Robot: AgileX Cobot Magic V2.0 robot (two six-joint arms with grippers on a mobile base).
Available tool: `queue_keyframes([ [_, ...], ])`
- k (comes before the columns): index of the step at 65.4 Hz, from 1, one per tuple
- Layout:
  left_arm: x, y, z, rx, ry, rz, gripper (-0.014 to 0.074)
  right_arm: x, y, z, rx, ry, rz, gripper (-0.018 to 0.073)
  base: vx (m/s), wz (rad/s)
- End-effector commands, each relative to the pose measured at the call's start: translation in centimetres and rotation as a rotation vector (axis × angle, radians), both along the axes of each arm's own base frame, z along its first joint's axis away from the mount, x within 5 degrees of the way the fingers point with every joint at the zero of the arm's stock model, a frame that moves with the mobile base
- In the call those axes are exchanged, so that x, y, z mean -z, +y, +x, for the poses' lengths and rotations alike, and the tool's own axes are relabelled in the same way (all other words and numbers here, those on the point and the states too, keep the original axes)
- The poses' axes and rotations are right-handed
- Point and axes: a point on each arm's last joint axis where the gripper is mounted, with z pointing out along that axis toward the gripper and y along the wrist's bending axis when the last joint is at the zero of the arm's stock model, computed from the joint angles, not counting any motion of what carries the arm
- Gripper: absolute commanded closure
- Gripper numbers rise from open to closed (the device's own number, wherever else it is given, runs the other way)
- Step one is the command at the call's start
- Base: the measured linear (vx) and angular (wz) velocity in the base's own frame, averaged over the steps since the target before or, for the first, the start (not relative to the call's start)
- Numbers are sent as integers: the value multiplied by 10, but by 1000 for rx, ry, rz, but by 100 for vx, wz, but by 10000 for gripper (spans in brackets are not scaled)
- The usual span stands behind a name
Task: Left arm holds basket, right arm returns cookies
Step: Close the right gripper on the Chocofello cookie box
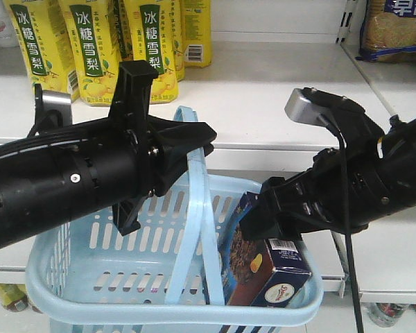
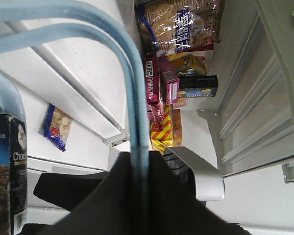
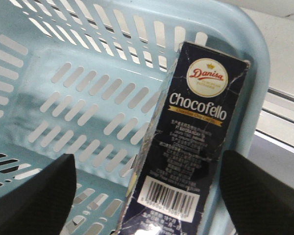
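Bright and even from above in the front view, with near-white glare on the shelf [image 1: 277, 90] and little shadow under the yellow cartons [image 1: 97, 48]. Overexposed in the left wrist view, pale around the basket handle [image 2: 132, 98], blurred on the left gripper [image 2: 139, 171]. Crisp on the lettering of the cookies [image 3: 191, 147], soft on the dark fingers [image 3: 34, 200] at the lower corners

You cannot tell whether the right claw [image 1: 262, 211] touches the cookies [image 1: 263, 267]; the basket [image 1: 194, 316] rim hides the box's base. In the right wrist view, the bottom edge crops the box, and its fine print is unreadable.
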Motion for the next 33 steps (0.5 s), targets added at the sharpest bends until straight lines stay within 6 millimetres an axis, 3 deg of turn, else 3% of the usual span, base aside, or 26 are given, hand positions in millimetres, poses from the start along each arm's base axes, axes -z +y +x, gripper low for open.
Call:
queue_keyframes([
  [1, -23, 7, -2, -25, -63, -39, 599, -15, 0, 0, 11, -73, 36, -3, 0, 0],
  [33, -23, 7, -2, -25, -63, -39, 599, -7, 5, 7, 16, -37, 52, -3, 0, 0],
])
